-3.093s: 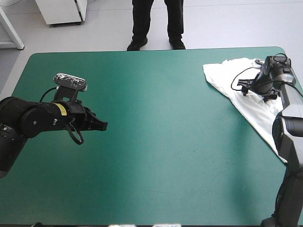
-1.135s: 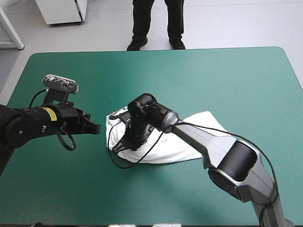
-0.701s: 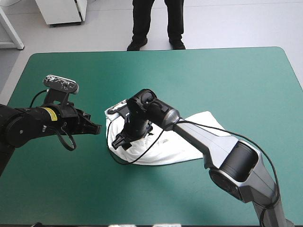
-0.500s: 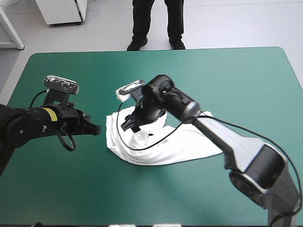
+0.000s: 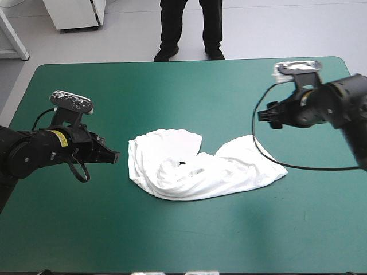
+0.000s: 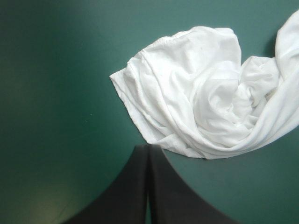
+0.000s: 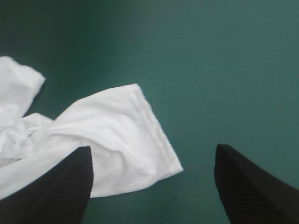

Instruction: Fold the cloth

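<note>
High view shows the crumpled T-shirt (image 5: pixel 195 166) at frame centre. The left gripper (image 5: pixel 116 154), pinched closed, waits beside it. The right gripper (image 5: pixel 262 116) hangs spread wide at upper right, likely clearing room for a fresh grasp.

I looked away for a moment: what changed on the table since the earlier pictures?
The right gripper dragged the T-shirt from the far right corner to the middle of the table, let it go and drew back to the right, open. The left gripper hardly moved, shut beside the heap.
</note>
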Motion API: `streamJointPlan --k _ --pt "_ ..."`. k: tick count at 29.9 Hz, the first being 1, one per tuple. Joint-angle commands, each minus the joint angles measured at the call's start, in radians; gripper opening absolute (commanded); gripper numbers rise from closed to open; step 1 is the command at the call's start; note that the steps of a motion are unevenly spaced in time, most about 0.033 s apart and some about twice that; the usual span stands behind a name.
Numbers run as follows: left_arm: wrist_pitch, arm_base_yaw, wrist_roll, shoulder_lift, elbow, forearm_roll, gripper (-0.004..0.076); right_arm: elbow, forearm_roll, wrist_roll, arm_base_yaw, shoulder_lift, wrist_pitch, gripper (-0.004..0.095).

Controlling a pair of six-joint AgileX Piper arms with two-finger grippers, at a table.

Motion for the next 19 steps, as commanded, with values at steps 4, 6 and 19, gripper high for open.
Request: streamJointPlan --k 4,6,19 --pt "-0.024 -0.005 -0.03 0.023 -0.032 0.101 0.0088 0.128 0.047 0.001 -0.177 -0.167 0.001 0.0674" --pt "-0.024 -0.004 -0.026 0.061 -0.032 0.136 0.0206 0.163 0.054 -0.007 -0.179 -0.182 0.001 0.0675" --pt "0.038 0.036 -0.046 0.466 -0.269 0.13 0.0502 0.188 0.081 -0.025 -0.179 -0.17 -0.002 0.0612"
